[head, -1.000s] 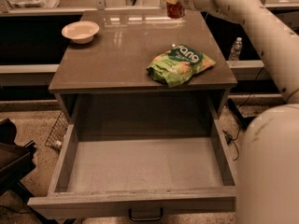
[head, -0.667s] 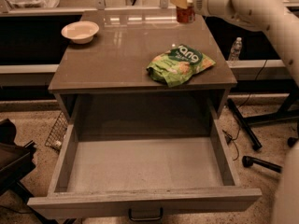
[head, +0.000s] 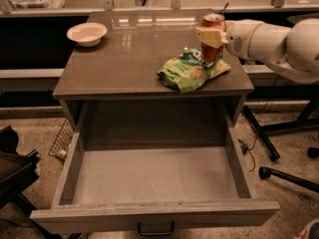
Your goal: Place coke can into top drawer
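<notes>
The gripper (head: 211,37) is over the right rear part of the desk (head: 129,59), coming in from the right on a thick white arm (head: 271,39). It is clamped on the coke can (head: 214,20): one pale yellowish finger (head: 208,36) lies across the front of the can's red body, and the other finger is hidden behind it. The can stands upright in this grasp, with its silver top showing above the finger. Its lower end shows in front of a green chip bag (head: 192,72), and the can is held clear of the desk.

The chip bag lies flat and crumpled on the right side of the desk, near the front edge. A shallow pale bowl (head: 86,33) sits on the left rear corner, well apart from the bag and the can.

Below the desk surface the top drawer (head: 154,214) is pulled far out toward the camera. Its grey floor and side walls are in full view, and a small dark handle (head: 155,229) hangs at the middle of the front panel. The can is above and behind the drawer, not over its opening.

On the floor to the left a wire basket (head: 62,138) leans by the desk. To the right lie dark chair legs (head: 279,176).
</notes>
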You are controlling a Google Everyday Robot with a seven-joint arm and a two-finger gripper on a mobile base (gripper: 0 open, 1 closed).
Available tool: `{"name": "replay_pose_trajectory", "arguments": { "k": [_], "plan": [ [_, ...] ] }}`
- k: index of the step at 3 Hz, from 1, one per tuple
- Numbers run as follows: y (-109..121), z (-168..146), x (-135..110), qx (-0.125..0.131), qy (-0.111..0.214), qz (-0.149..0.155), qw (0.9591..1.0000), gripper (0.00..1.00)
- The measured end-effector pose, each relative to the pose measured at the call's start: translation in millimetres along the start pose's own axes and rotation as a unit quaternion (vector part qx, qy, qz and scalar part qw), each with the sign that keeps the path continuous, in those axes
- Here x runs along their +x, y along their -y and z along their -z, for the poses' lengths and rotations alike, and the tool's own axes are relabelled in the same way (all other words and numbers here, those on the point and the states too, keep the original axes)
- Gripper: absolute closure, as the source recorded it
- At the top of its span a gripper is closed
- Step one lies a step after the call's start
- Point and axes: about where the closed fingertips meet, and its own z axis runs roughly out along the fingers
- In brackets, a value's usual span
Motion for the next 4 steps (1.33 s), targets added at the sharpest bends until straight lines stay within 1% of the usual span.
{"name": "replay_pose_trajectory", "arguments": {
  "k": [1,2,3,4],
  "plan": [
    [-34,50,26,-0.049,0.005,-0.010,0.9987,1.00],
    [-59,122,52,-0.089,-0.009,-0.024,0.9957,1.00],
    [-59,122,52,-0.089,-0.009,-0.024,0.9957,1.00],
    [-85,99,70,-0.119,-0.006,-0.022,0.9926,1.00]
  ]
}}
